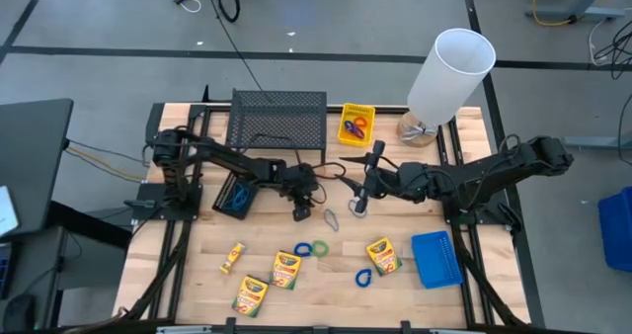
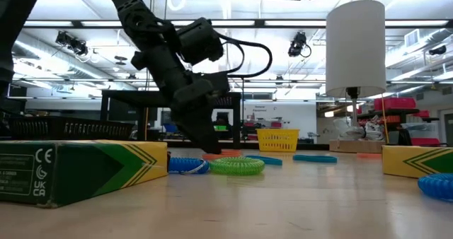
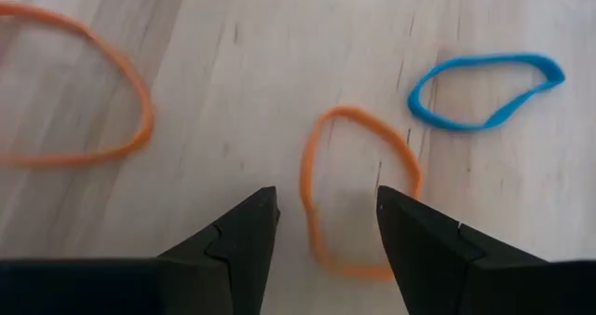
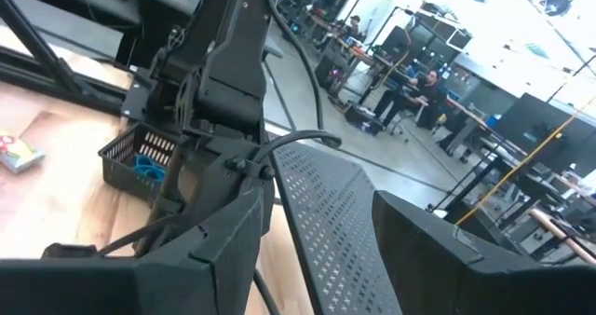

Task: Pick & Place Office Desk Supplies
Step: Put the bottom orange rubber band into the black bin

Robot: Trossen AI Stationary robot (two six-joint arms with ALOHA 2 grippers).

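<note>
An orange loop point(image 3: 358, 194) lies flat on the wooden table. My left gripper point(image 3: 326, 203) is open and slants down over it, one fingertip on each side of the loop's near part, close above the wood point(image 2: 212, 148). A second orange loop point(image 3: 74, 91) and a blue loop point(image 3: 484, 91) lie just beyond. My right gripper point(image 4: 321, 203) is open, with nothing between its fingers. It hangs high over the table's middle point(image 1: 360, 204) and points about level at the left arm.
A black bin point(image 1: 237, 196) with blue loops sits beside the left arm, and the black mesh rack point(image 1: 276, 122) stands behind it. A yellow bin point(image 1: 355, 125) and a white cylinder point(image 1: 449, 72) stand at the back. Crayon boxes point(image 1: 286, 268), green point(image 1: 319, 247) and blue loops, and a blue bin point(image 1: 436, 258) lie nearer.
</note>
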